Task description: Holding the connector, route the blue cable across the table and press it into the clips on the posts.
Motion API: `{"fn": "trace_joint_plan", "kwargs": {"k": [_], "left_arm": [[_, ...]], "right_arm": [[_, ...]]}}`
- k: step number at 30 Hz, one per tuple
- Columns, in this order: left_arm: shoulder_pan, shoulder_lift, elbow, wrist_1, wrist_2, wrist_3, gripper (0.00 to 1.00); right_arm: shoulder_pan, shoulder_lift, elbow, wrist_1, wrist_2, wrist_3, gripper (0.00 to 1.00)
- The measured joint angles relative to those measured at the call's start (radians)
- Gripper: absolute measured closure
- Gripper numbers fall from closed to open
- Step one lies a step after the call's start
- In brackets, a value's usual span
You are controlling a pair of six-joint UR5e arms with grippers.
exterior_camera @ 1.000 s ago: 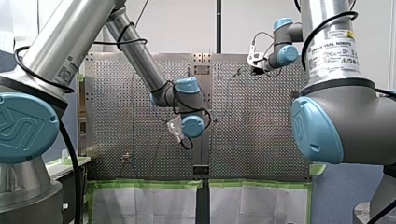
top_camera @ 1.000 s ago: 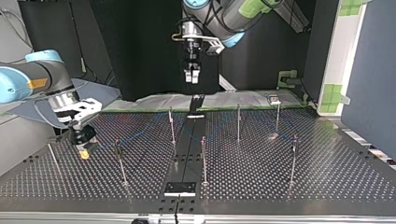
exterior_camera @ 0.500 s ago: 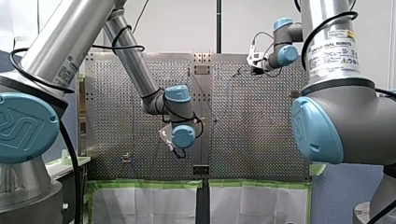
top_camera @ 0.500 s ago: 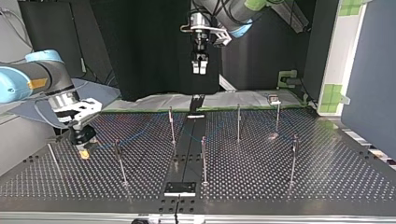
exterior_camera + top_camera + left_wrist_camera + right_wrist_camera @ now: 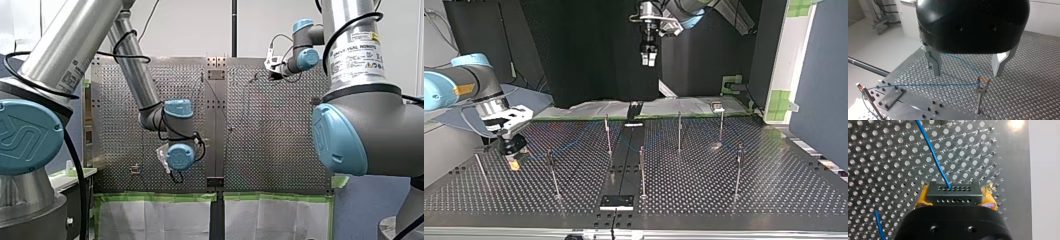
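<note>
Right wrist view showed my right gripper clamped by its yellow pads on the small black multi-pin connector, low over the perforated metal table, near nine o'clock in the top view. The thin blue cable left the connector's face and, in the left wrist view, bent at the copper clip on a slim metal post. Light and limp, it probably steered best from the rigid connector. My left gripper hung open and empty, high at twelve o'clock

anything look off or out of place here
Nothing stands out. The connector sits square between the yellow pads of my right gripper, the blue cable leaves it unkinked, and my left gripper hangs open and empty, facing a post whose clip the cable reaches.
</note>
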Motion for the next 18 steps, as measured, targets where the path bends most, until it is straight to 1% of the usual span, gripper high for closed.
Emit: {"fn": "trace_joint_plan", "kwargs": {"k": [5, 18], "left_arm": [[0.000, 0.000, -0.032, 0.000, 0.000, 0.000, 0.00], [0.000, 0.000, -0.038, 0.000, 0.000, 0.000, 0.00]], "right_arm": [[0.000, 0.000, 0.000, 0.000, 0.000, 0.000, 1.00], [0.000, 0.000, 0.000, 0.000, 0.000, 0.000, 1.00]]}}
